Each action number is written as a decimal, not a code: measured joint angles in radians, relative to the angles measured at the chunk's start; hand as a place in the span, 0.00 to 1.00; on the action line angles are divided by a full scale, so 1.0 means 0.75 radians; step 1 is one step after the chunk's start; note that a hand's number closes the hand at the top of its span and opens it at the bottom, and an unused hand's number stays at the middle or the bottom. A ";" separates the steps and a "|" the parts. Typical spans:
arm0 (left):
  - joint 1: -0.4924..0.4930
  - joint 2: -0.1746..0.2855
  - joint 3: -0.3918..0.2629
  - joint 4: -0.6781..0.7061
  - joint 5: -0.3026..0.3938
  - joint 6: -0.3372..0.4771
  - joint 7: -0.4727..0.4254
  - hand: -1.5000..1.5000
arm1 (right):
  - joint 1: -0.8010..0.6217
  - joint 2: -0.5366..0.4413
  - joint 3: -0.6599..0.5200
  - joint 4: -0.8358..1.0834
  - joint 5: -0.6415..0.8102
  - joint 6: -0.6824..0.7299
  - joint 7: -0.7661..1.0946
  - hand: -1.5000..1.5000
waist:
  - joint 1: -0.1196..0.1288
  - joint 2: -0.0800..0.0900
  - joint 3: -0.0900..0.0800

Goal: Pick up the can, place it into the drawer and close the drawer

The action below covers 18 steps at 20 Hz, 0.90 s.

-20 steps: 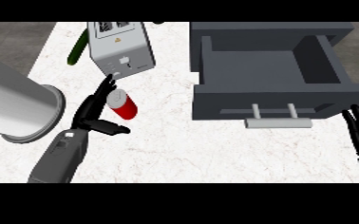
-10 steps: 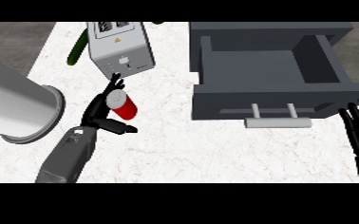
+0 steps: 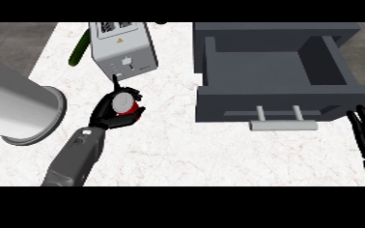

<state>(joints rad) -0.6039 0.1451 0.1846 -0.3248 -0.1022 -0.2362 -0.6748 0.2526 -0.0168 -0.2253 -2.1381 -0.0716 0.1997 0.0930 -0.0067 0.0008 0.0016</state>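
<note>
As its forearm (image 3: 75, 157) slants rightward, the left robot hand (image 3: 107, 119) (curled) clasps the can (image 3: 123, 103).

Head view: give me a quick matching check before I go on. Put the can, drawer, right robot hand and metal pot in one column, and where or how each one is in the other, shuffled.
1. can
2. drawer
3. right robot hand
4. metal pot

A. at the view's right edge
B. at the counter's left edge
C. pulled open
D. held in the left robot hand

Pairs: 1-D, 2-C, 3-A, 4-B
</note>
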 measured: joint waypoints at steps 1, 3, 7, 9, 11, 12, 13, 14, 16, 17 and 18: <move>0.001 -0.006 0.003 -0.009 0.011 -0.012 0.012 1.00 | 0.007 0.005 0.010 -0.015 0.007 -0.005 0.007 0.00 | 0.001 0.000 0.000; 0.007 -0.012 0.003 -0.023 0.021 -0.037 0.021 1.00 | 0.017 -0.006 -0.016 -0.006 -0.016 0.009 -0.008 0.00 | 0.002 -0.001 0.000; -0.005 -0.024 0.004 -0.036 0.041 -0.079 0.053 1.00 | 0.048 0.010 0.009 -0.031 -0.002 -0.006 -0.016 0.00 | 0.002 0.001 -0.002; -0.015 -0.030 0.006 -0.042 0.052 -0.098 0.069 1.00 | 0.057 0.004 -0.007 -0.027 -0.021 0.008 -0.029 0.00 | 0.001 0.003 -0.003; 0.027 -0.048 0.011 -0.115 0.076 -0.066 0.105 1.00 | 0.058 0.004 -0.017 -0.021 -0.021 0.008 -0.034 0.00 | 0.010 0.000 -0.003; 0.051 -0.049 0.027 -0.140 0.094 -0.042 0.108 1.00 | 0.068 0.008 -0.013 -0.028 -0.016 0.004 -0.038 0.00 | 0.014 -0.001 -0.003; 0.081 -0.043 0.042 -0.168 0.111 -0.021 0.109 1.00 | 0.072 0.010 -0.013 -0.031 -0.012 0.002 -0.035 0.00 | 0.019 -0.003 -0.003; 0.099 -0.038 0.066 -0.182 0.129 0.017 0.107 1.00 | 0.082 0.012 -0.011 -0.040 -0.014 0.004 -0.036 0.00 | 0.020 -0.004 -0.003; 0.146 -0.033 0.109 -0.227 0.166 0.092 0.113 1.00 | 0.079 0.012 -0.017 -0.041 -0.016 0.000 -0.030 0.00 | 0.030 -0.006 -0.003; 0.173 -0.026 0.121 -0.256 0.177 0.118 0.117 1.00 | 0.088 0.014 -0.011 -0.059 -0.019 -0.004 -0.020 0.00 | 0.030 -0.005 -0.004; 0.196 -0.019 0.128 -0.297 0.189 0.133 0.136 1.00 | 0.093 0.016 -0.016 -0.058 -0.023 -0.005 -0.023 0.00 | 0.031 -0.005 -0.004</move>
<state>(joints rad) -0.4571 0.1311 0.2809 -0.5478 0.0396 -0.1361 -0.5729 0.3223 -0.0049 -0.2372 -2.1814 -0.0890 0.1958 0.0756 0.0165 -0.0033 -0.0015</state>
